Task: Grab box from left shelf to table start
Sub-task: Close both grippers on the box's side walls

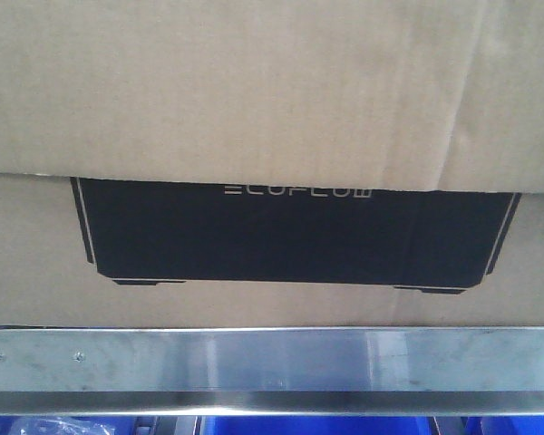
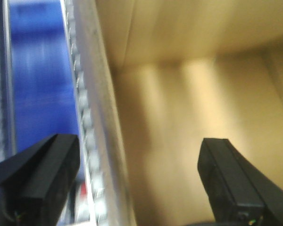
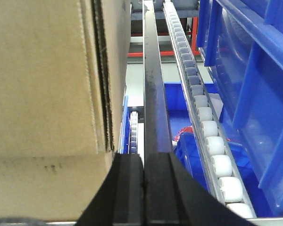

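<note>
On my front feed the box (image 1: 272, 109) fills nearly the whole view. It sits on the left shelf (image 1: 272, 358), just behind the brushed steel front rail that runs across the bottom. Its black panel (image 1: 290, 236) with the white ECOFLOW lettering faces me. From the left wrist camera, which is blurred, I see the left gripper (image 2: 137, 181) spread wide. One black finger (image 2: 47, 174) stands at the left over the blue side and the other at the right over bare cardboard. A silvery rail runs between them, and neither finger clearly touches anything. From the right wrist camera, the right gripper (image 3: 142, 188) is clenched, its two dark fingers meeting along a thin seam with nothing between them. It sits low in the view, just right of the box's corrugated side, in line with a dark strip running away into the rack. Farther right lie a roller track (image 3: 205, 122) of white wheels and the blue bins (image 3: 254, 80).
</note>
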